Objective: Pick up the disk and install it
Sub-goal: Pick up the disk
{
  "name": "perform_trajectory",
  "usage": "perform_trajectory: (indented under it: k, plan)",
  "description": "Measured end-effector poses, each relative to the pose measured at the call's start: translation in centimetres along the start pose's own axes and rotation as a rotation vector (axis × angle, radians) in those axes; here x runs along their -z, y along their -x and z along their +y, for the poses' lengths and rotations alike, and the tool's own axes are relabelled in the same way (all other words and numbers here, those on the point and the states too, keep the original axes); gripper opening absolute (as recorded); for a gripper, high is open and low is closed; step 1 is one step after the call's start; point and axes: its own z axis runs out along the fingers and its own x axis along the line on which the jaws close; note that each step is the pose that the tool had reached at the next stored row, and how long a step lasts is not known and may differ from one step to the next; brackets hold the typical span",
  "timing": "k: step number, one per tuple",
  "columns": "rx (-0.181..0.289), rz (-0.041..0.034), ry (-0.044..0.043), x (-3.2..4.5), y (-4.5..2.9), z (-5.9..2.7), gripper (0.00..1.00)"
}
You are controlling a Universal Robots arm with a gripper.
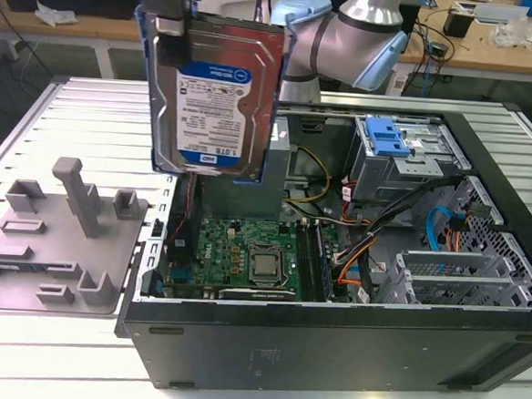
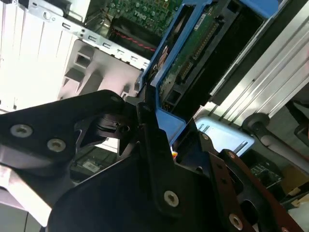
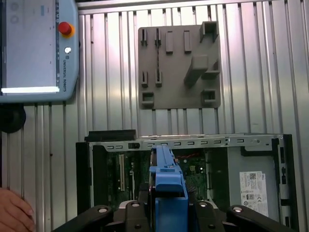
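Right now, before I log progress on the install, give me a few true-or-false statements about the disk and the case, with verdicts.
1. The jaws hold the disk up over the open case. True.
2. The disk sits in the drive cage. False: it is in the air, apart from the cage.
3. A grey fixture plate lies on the table beside the case. True.
4. The case is closed. False: its motherboard shows.
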Motion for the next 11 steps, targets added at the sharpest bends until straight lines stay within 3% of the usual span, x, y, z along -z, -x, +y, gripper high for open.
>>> perform_trajectory:
  k: [11]
  plan:
    - [0.001,0.001,0.0155,0.49,-1.6,-5.04,0.37]
